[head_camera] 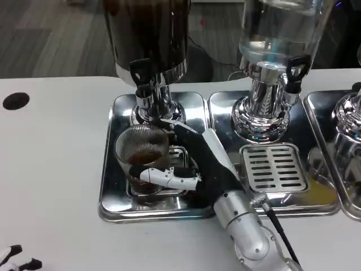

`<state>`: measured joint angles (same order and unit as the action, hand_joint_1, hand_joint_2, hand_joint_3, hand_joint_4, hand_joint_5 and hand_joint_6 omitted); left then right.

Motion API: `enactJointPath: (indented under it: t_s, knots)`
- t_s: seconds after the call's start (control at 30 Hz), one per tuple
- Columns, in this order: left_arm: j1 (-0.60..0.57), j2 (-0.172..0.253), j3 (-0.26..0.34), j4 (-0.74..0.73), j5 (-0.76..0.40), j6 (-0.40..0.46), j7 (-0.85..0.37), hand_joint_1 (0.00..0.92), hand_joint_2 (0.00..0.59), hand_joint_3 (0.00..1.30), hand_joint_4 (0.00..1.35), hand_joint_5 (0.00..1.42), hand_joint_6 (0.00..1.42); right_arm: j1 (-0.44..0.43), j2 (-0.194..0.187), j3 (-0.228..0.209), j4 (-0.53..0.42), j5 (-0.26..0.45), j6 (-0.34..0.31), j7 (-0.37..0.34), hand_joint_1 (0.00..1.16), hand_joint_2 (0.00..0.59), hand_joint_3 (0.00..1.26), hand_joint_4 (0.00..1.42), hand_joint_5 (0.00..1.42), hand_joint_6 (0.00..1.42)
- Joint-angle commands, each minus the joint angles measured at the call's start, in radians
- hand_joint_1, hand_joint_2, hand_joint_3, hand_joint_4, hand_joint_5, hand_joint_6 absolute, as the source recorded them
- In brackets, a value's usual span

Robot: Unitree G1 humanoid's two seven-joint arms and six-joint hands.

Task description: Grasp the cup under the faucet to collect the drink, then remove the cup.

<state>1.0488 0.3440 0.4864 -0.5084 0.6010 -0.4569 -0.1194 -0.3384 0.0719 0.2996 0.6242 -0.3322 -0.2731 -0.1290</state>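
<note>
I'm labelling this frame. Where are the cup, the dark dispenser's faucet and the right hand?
cup point(141, 148): head view, near rim.
dark dispenser's faucet point(144, 95): head view, spout.
right hand point(189, 161): head view, back of hand.

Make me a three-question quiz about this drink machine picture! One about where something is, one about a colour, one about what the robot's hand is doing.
1. Where is the cup?
A. under the dark dispenser's faucet
B. on the empty grille under the clear dispenser
C. on the bare white table

2. What colour is the drink in the cup?
A. green
B. brown
C. blue

3. What is the right hand doing?
A. lying flat on the table
B. pressing the clear dispenser's tap
C. gripping the cup

Answers: 1 A, the cup stands on the left tray below the faucet. 2 B, a brown pool shows inside. 3 C, its fingers wrap the cup's side.
</note>
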Motion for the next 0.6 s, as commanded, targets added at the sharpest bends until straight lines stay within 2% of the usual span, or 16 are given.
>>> enactJointPath:
  t_s: [0.03, 0.6]
  knots:
    - [0.005, 0.006, -0.001, 0.004, 0.002, 0.009, -0.019, 0.000, 0.086, 0.29, 0.10, 0.17, 0.46, 0.009, 0.001, 0.004, -0.012, -0.011, 0.006, -0.013, 0.74, 0.059, 0.28, 0.38, 0.30, 0.09]
    - [-0.008, 0.009, -0.005, 0.002, 0.003, 0.024, -0.041, 0.000, 0.092, 0.29, 0.11, 0.18, 0.46, 0.007, -0.002, 0.010, -0.009, -0.026, 0.002, -0.018, 0.77, 0.053, 0.26, 0.37, 0.29, 0.08]
